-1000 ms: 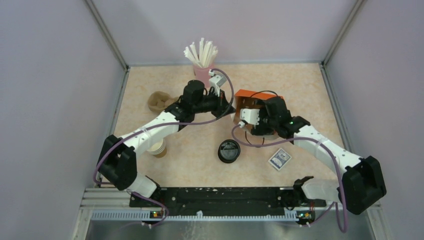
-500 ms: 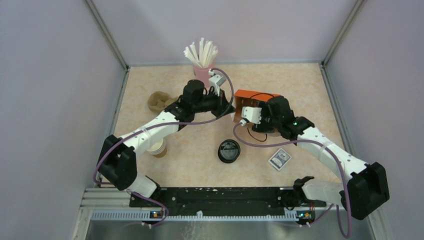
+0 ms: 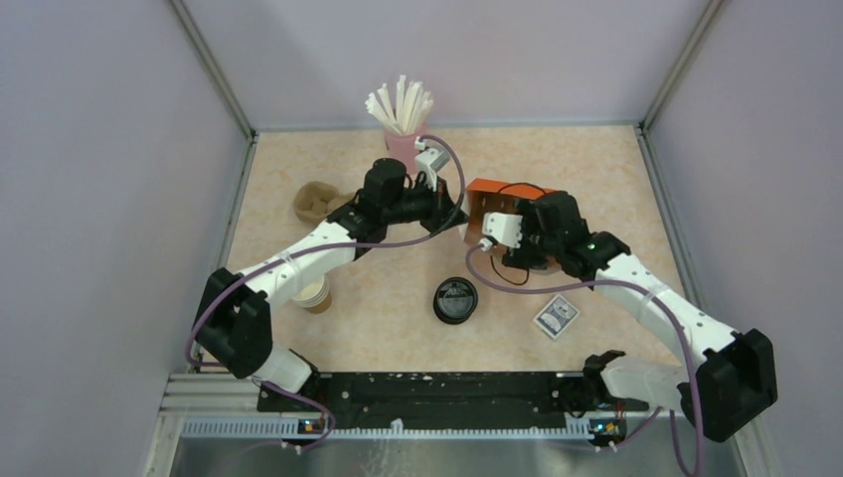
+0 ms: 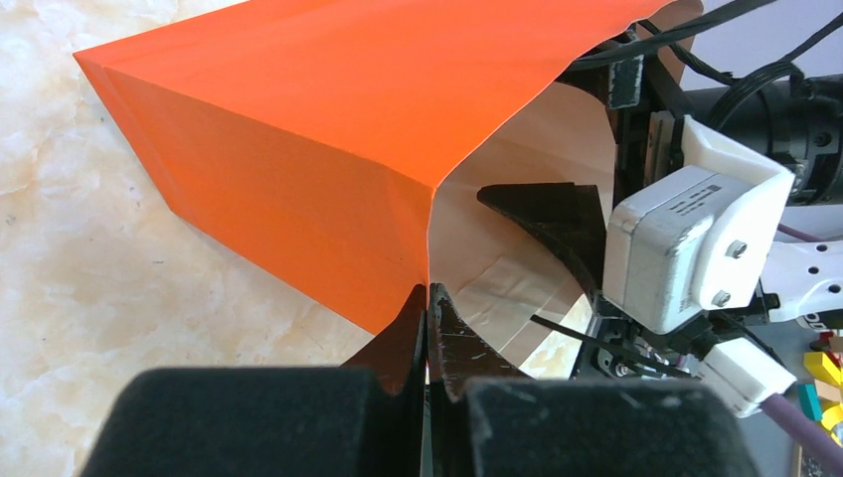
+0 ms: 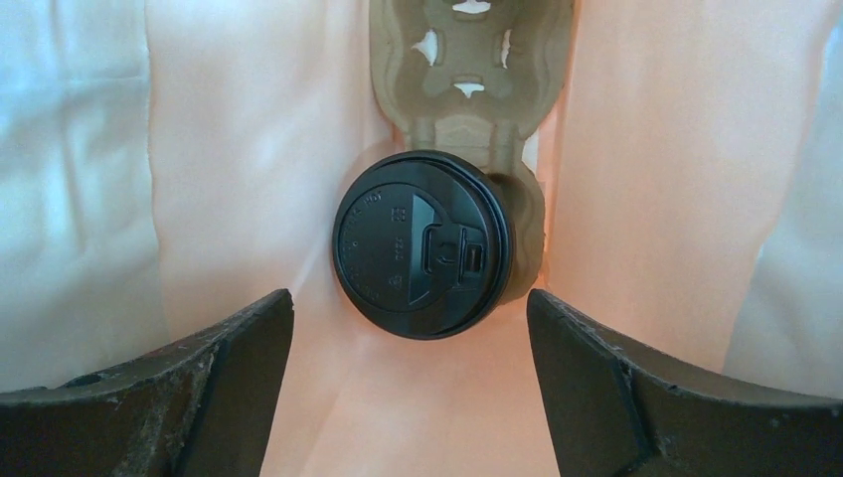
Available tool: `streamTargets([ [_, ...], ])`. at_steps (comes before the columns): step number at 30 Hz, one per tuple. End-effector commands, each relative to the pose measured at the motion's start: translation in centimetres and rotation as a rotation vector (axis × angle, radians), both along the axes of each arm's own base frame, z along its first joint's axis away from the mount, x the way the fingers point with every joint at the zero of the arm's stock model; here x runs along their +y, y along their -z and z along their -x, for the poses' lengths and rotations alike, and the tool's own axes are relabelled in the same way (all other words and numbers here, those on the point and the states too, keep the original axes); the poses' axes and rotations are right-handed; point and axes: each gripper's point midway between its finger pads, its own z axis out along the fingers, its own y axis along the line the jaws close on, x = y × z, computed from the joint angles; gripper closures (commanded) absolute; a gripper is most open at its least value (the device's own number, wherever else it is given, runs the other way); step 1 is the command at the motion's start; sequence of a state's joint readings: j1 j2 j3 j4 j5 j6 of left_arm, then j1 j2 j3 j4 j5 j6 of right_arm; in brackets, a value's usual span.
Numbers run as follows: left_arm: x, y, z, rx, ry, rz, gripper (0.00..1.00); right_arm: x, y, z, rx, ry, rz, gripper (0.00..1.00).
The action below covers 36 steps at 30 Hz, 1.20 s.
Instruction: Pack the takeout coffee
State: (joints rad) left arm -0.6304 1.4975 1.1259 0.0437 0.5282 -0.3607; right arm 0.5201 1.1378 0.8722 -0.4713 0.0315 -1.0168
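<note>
The orange bag stands upright, its mouth facing up. My left gripper is shut on the edge of the bag's mouth and holds the bag open. In the right wrist view the takeout coffee, a cup with a round black sip lid, sits in a pulp cup carrier inside the bag. My right gripper is open and empty, its fingers apart on either side a little short of the lid. It is at the bag's mouth.
A separate flat black lid lies in the middle. A lidless brown cup stands at the left. A second pulp carrier is at the back left. A pink cup of white straws stands at the back. A small card packet lies right.
My right arm has shifted only slightly while its gripper stays at the bag's mouth. My left arm and the bag have not moved.
</note>
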Motion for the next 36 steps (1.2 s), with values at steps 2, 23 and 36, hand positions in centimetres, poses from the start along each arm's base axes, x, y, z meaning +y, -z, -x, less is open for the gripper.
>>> streamTargets([
  [2,-0.7,-2.3,-0.5,-0.058,0.02,0.046,1.0,0.5,-4.3,-0.6,-0.084,0.01,-0.096,0.17],
  [23,-0.6,-2.5,-0.4,-0.052,0.013,0.051,1.0,0.9,-6.5,-0.2,-0.107,0.02,-0.184,0.23],
  [36,-0.7,-2.8,-0.3,-0.052,0.021,0.062,1.0,2.0,-4.7,-0.2,-0.018,-0.021,-0.189,0.59],
])
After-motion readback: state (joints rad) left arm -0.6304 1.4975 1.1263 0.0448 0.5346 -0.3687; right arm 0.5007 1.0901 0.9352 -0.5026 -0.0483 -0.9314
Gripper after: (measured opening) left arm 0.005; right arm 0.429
